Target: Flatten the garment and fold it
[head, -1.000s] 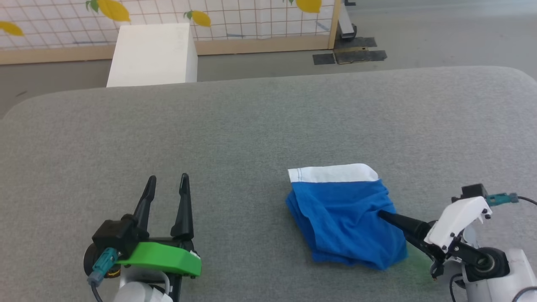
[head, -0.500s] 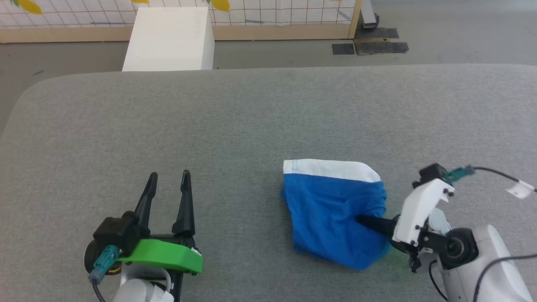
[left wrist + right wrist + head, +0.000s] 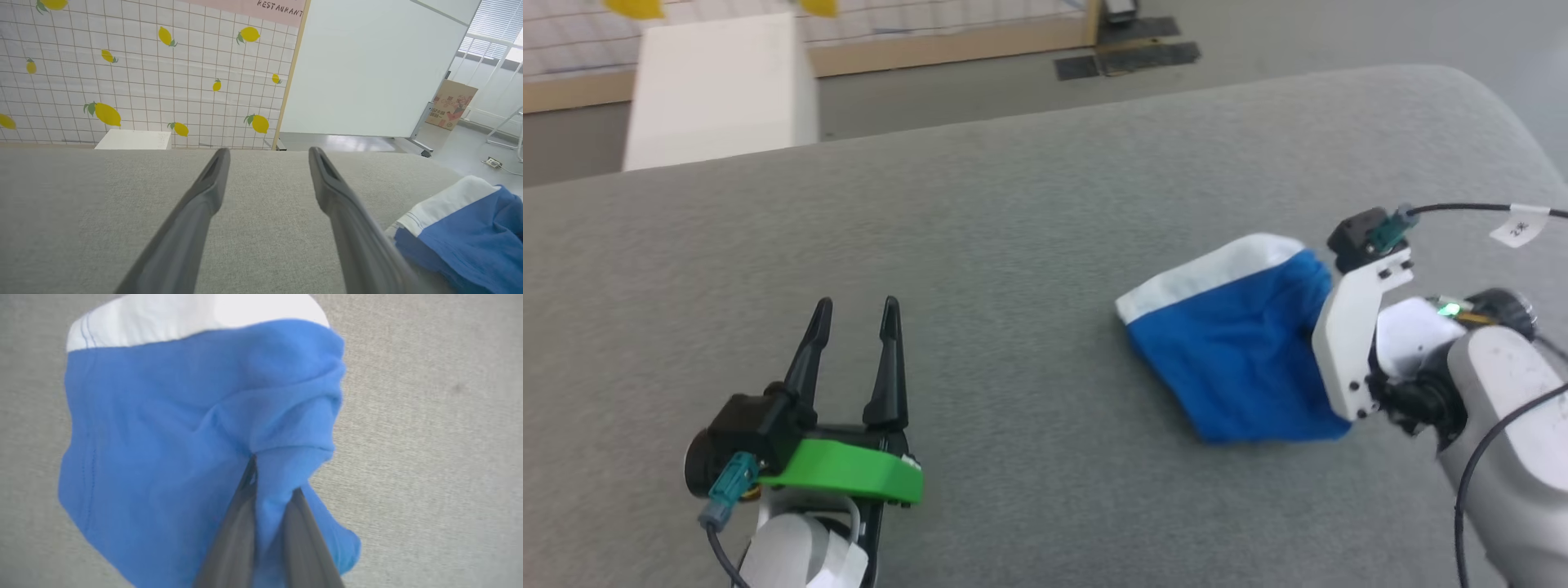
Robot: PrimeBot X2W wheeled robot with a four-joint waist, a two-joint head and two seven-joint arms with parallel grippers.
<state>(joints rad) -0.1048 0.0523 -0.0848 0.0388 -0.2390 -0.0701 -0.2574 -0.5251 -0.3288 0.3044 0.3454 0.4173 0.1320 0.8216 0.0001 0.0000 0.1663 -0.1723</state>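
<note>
While the right gripper (image 3: 274, 477) is clamping a fold of the garment (image 3: 1241, 359), grey tabletop (image 3: 1013, 245) is stretching to its left, rounded edge curving beyond. Left gripper (image 3: 857, 302) is idling, spread. Right jaws are standing closer than before.

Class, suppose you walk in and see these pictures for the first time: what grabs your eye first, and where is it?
The bright blue, white-edged shorts lie bunched on the right of the grey table. The right gripper is shut on a fold of their fabric. At the head view's lower left, the left gripper, with its green cover, stands open, apart from the shorts.
</note>
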